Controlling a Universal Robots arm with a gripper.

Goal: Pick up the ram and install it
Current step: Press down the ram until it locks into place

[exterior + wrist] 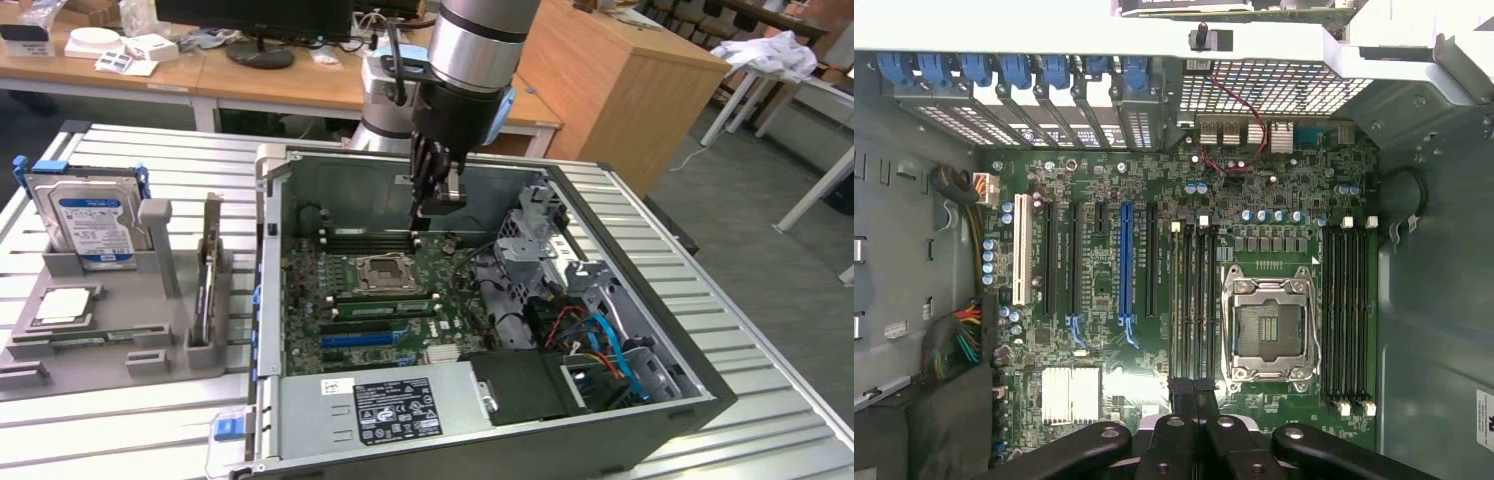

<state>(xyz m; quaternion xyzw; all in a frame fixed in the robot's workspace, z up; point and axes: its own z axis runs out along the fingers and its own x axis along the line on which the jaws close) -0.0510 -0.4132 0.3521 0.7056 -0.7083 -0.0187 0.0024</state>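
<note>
The arm's gripper (430,212) hangs inside the open computer case (694,395), over the motherboard (350,300). Its jaws are clenched tight. In the wrist view the two black fingertips (1181,390) meet above one end of the memory slots (1192,300) beside the empty CPU socket (1269,330), and I cannot make out anything held between them.

The ram (210,268) appears to stand on its long edge in a holder of the grey tray (80,372). The tray is on the slatted metal bench (120,430) at the exterior view's left, well apart from the gripper. No label can be read on the ram.

On the same tray a hard drive (91,215) stands upright in a blue bracket. Its blue-and-white label carries print that is too small to read. Just in front of it a square silver processor (64,305) lies flat in a recess.

Inside the case, the power supply (387,400) has a black label with white certification marks and lines of text, none of them legible. A long blue expansion slot (1125,260) runs among black ones. A white sticker with dark print (1485,420) is on the case wall, cut off at the picture's edge.
</note>
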